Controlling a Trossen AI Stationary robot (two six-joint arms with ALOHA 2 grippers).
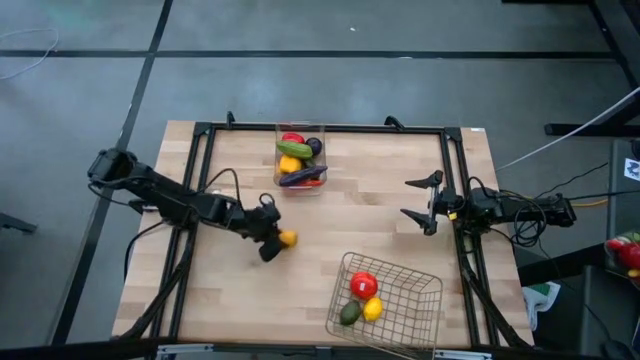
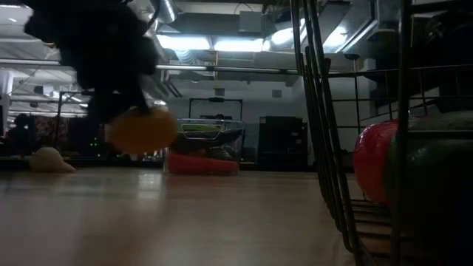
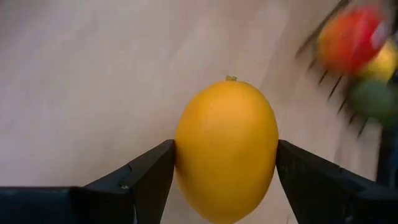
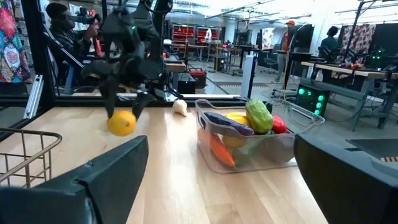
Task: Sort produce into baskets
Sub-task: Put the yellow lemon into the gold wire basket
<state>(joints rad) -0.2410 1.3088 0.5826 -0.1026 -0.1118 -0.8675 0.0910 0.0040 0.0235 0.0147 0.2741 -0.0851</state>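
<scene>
While left gripper (image 1: 275, 243) grasps orange fruit (image 1: 288, 238) between fingers (image 3: 140, 180), fruit hangs above table (image 1: 380, 215), between clear bin (image 1: 300, 160) and wire basket (image 1: 395, 300). Right gripper (image 1: 428, 203) waits at right edge, jaws spread wide, holding nothing. White piece (image 4: 180, 107) lies beside bin.

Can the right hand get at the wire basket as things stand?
Probably yes: the right hand is open and empty, and bare table lies between it and the wire basket. The left hand holds the orange fruit well clear.

Orange fruit (image 3: 226, 149) aloft, seemingly clear of table.
</scene>
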